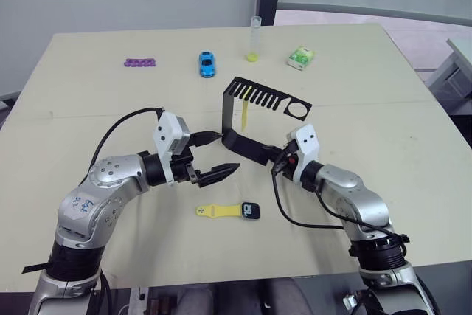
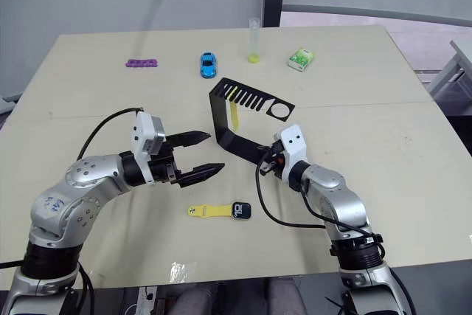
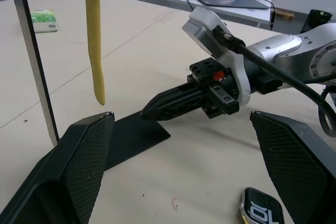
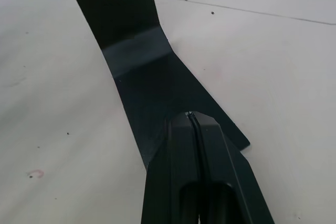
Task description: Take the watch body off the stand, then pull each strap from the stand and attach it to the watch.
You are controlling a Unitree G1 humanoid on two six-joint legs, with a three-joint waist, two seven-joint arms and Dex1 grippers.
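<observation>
The black stand [image 1: 226,112] is upright at mid-table, its slotted top arm [image 1: 269,98] slanting right. One yellow strap [image 1: 244,112] hangs from a slot, and its lower end [image 3: 95,40] dangles above the foot [image 3: 131,136]. The watch body [image 1: 251,210] lies flat on the table nearer me, with the other yellow strap [image 1: 214,211] joined to its left side. My left gripper [image 1: 221,154] is open just left of the stand's foot, with nothing between its fingers [image 3: 79,166]. My right gripper [image 4: 190,116] is shut, its tip resting on the foot [image 4: 152,87].
Along the far side of the table are a purple piece [image 1: 139,63], a blue toy car [image 1: 207,64], a clear tube with a yellow base [image 1: 254,40] and a green-white packet [image 1: 300,57]. A black cable loops from each wrist.
</observation>
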